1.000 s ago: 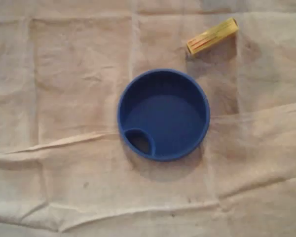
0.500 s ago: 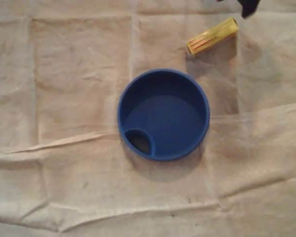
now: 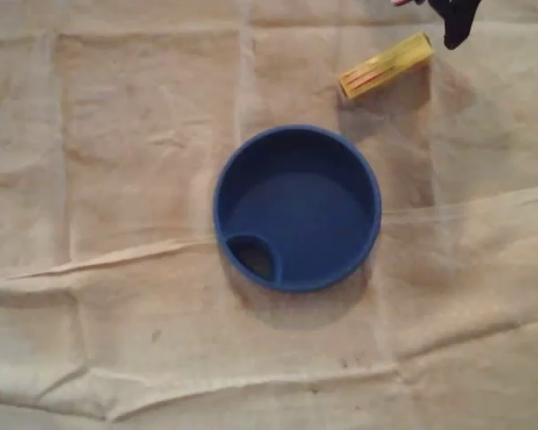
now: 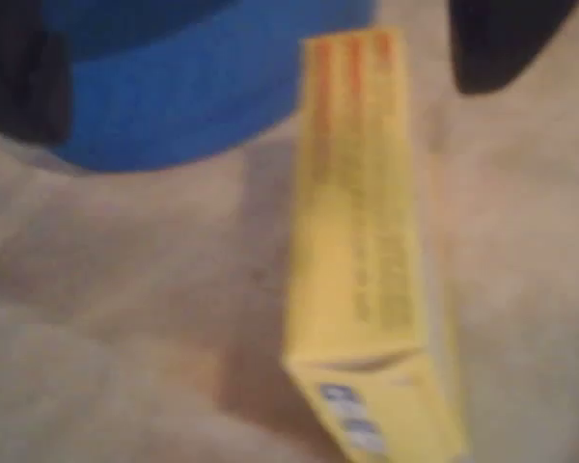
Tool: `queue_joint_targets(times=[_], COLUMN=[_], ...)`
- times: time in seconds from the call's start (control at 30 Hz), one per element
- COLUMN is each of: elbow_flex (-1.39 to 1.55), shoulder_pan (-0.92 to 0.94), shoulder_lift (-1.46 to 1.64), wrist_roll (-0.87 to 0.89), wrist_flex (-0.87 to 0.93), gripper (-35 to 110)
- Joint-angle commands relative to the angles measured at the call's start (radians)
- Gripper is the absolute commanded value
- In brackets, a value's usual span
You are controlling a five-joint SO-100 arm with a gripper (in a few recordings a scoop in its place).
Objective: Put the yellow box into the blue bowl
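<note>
Creased beige cloth (image 3: 117,134) covers the whole table, its folds running across the near part of the overhead view. At the middle sits the blue bowl (image 3: 298,208), round and upright, with nothing inside it; a small oval pocket (image 3: 251,255) is set into its near-left rim. The yellow box (image 3: 386,64) lies flat on the cloth to the far right of the bowl, apart from it, slanted so that its right end points farther away than its left; red stripes run along its top face. Just beyond the box's far-right end, at the picture's far edge, the dark tip of the gripper (image 3: 455,22) reaches in, close to the box but not on it. In the wrist view the box (image 4: 352,222) runs lengthwise down the middle, blurred, with blue print on its nearer end face and the bowl's outer wall (image 4: 174,87) behind its far end. The two dark fingers (image 4: 24,77) stand at the upper left and upper right of that view, spread wide with the box between them, gripping nothing.
</note>
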Motion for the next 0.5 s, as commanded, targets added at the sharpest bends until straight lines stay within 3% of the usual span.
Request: queue_joint_targets(times=[0.0, 0.47], elbow_flex=[-0.011, -0.008], shoulder_pan=[-0.008, -0.011], shoulder_lift=[-0.051, -0.132], wrist_roll=[-0.009, -0.009], wrist_flex=[-0.02, -0.089], gripper=[22, 22])
